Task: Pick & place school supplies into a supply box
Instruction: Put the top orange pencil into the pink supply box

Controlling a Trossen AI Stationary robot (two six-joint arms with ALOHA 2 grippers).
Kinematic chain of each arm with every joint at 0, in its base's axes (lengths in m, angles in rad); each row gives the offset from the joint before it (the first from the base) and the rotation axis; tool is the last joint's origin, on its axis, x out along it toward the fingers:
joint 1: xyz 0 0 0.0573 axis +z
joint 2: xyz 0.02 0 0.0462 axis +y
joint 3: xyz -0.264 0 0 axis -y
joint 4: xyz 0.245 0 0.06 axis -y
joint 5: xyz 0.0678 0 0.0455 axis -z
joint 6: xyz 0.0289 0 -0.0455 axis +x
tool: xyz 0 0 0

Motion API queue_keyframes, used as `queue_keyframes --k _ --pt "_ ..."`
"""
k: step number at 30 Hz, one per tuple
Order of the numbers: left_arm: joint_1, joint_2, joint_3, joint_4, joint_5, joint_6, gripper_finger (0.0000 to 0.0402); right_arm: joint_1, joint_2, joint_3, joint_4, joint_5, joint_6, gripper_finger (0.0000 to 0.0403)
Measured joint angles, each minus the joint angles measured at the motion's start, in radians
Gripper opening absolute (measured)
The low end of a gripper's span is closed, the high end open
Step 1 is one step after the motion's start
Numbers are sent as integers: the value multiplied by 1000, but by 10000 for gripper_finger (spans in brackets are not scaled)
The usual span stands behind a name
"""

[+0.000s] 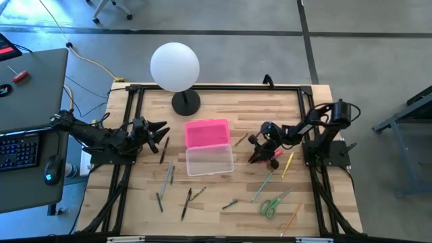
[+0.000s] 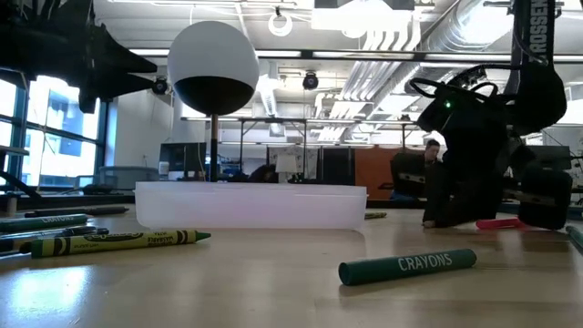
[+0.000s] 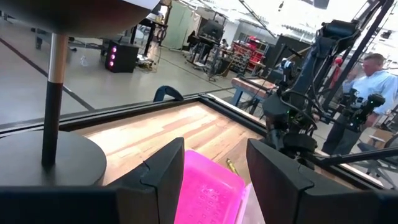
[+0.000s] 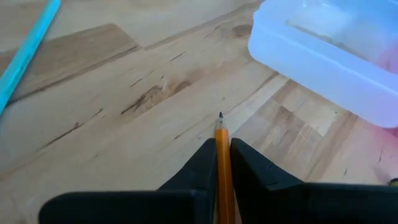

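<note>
The clear supply box (image 1: 209,160) stands open on the wood, its pink lid (image 1: 206,132) lying just beyond it. My right gripper (image 1: 258,154) is low at the table right of the box, shut on an orange pencil (image 4: 221,134). A pink-red pen (image 1: 275,154) lies by it. My left gripper (image 1: 162,131) hangs open above the table left of the lid (image 3: 205,186). Pencils (image 1: 167,177), crayons (image 2: 407,265) and green-handled scissors (image 1: 272,204) lie flat on the near half of the table. My right gripper pinches the orange pencil between its two fingers (image 4: 202,163) close behind the sharpened tip (image 4: 220,116). The pencil runs along the fingers and sticks out ahead of them, pointing at the wood near the clear box (image 4: 323,43). Whether it is lifted clear, I cannot tell.
A white globe lamp (image 1: 175,67) on a black base (image 3: 50,162) stands at the far edge behind the lid. A teal pencil (image 4: 25,56) lies ahead of my right gripper. A desk with a keyboard (image 1: 17,148) sits left of the table. A person (image 3: 367,81) stands beyond.
</note>
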Motion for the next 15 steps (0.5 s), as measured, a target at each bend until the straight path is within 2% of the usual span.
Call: queue_keyframes --k 3,9,15 --pt "0 0 0 0 0 0 207 -19 11 -1 24 -12 44 27" --pt "0 0 0 -1 0 0 207 -30 13 0 21 -34 19 8" --pt "0 0 0 -1 0 0 207 -18 2 -3 199 -57 131 6"
